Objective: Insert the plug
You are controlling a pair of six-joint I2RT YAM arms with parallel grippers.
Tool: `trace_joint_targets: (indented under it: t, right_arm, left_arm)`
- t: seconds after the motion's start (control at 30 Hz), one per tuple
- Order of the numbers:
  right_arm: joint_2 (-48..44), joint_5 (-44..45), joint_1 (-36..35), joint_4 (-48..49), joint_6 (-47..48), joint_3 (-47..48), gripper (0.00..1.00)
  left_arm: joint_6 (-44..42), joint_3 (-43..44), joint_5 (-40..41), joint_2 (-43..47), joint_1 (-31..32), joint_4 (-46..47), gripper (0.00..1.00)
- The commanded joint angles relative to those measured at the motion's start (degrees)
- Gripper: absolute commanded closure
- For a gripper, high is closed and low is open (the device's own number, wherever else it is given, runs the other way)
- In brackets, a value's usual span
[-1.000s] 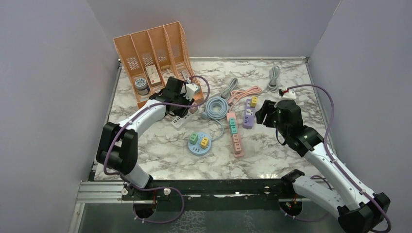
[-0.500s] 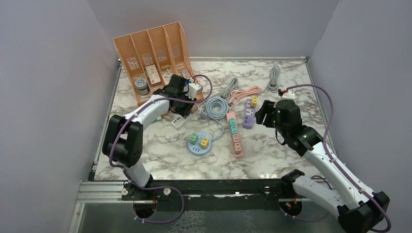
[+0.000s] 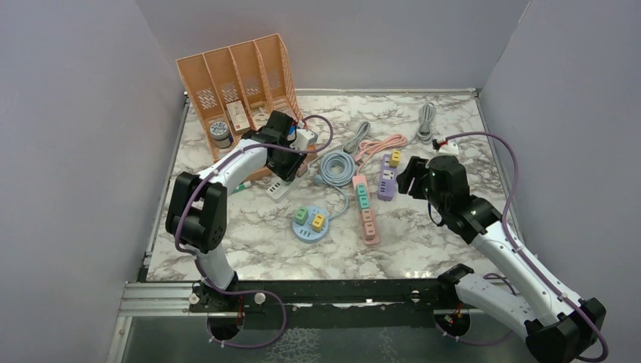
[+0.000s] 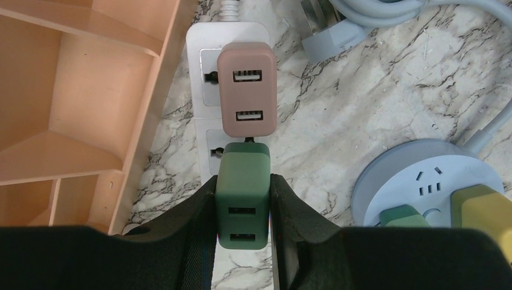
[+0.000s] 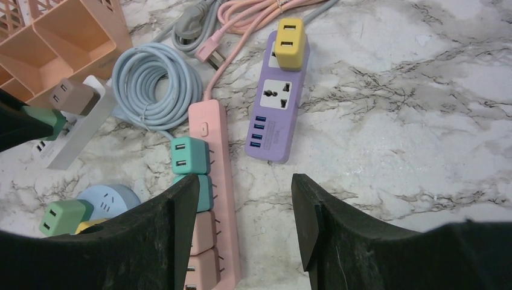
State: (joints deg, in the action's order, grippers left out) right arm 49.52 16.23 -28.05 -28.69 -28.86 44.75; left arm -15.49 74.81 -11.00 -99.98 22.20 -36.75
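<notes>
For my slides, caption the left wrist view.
Left gripper holds a green adapter at the white power strip, next to a brown adapter already plugged in.

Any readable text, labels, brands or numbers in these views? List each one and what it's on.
Nothing reads clearly in any view.
On the white box in the orange file organizer: a printed label, too small to read.
On the purple power strip: faint marks beside its USB ports, too blurred to read.
On the green USB charger and the brown USB charger: no marking visible.
</notes>
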Motion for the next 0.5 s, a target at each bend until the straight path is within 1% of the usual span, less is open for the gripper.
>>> trace_joint_targets:
  t: [0.0,0.2,0.3,0.47]
  right_arm:
    - [-0.25,0.52,0.18,1.36,-0.81,-1.05,0.43]
    - [-0.26,0.26,0.14,1.37,-0.76,-1.41,0.43]
    - [0.01,-0.14,0.13,1.78,-0.92,-1.56,0.43]
    - [0.09,-0.55,0.11,1.97,-0.87,-1.51,0.43]
  left_arm:
    - [-1.34,1.62,0.03,-1.21,-0.27,-4.67,1.00]
    - [0.13,2.62,-1.19,-2.24,-0.14,-6.32,1.00]
    - [0.51,2.47,0.27,-3.10,-0.06,-6.10,1.00]
    - [1.32,1.60,0.52,-3.67,0.14,-3.21,1.00]
